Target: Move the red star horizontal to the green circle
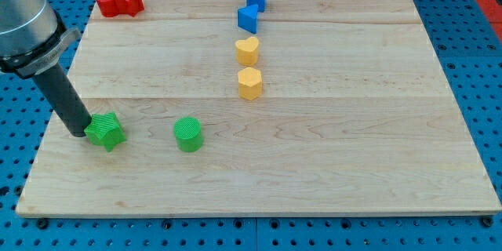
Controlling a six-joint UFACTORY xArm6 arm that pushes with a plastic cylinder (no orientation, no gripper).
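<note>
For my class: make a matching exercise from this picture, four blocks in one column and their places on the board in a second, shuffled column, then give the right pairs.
Blocks:
1. green star
2. green circle
3. red blocks
4. blue blocks

Places:
A. top edge, near the middle
B. top left corner
C. touching my tip, lower left
D. lower part, right of the star

Pairs: 1-C, 2-D, 3-B, 4-A
</note>
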